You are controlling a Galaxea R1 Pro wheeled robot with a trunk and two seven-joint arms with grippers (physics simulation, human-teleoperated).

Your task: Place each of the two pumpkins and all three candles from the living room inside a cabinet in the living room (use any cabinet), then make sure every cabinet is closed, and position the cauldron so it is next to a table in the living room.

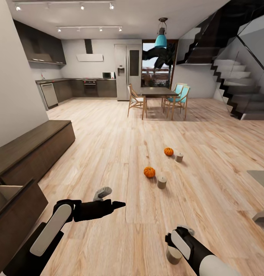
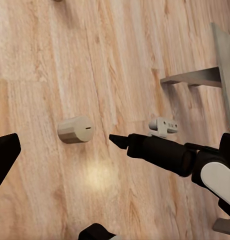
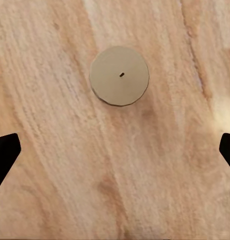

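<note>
— What does your head camera give you?

— Two pumpkins on the wood floor [image 1: 120, 153] ahead of me: the near pumpkin [image 1: 149, 172] with a candle [image 1: 162, 181] just beside it, and the far pumpkin [image 1: 168, 151] with another candle [image 1: 179, 156] beside it. The dark cabinet [image 1: 32, 153] runs along the wall on my left, and its nearest drawer [image 1: 13, 207] stands pulled out, pale inside. A corner of the coffee table [image 1: 260, 178] shows at the right edge. Behind it all are the dining table [image 1: 158, 92] and stairs [image 1: 239, 84].

— And the wrists?

— My right wrist looks straight down on a third candle [image 3: 119, 75], upright, wick in the middle. My right gripper [image 3: 115, 155] is spread wide, fingertips well apart and gripping nothing; the candle lies beyond them, not between. In the head view that candle [image 1: 173, 255] sits under my right forearm.

— The left?

— My left gripper [image 1: 118, 204] hangs over bare floor, near the open drawer. Its wrist camera shows its dark fingertips [image 2: 5, 150] apart and empty, plus my right arm [image 2: 165, 152], the candle [image 2: 75, 129] and a table leg [image 2: 192, 77].

— Room to move?

— Open boards between the cabinet and the table.
</note>
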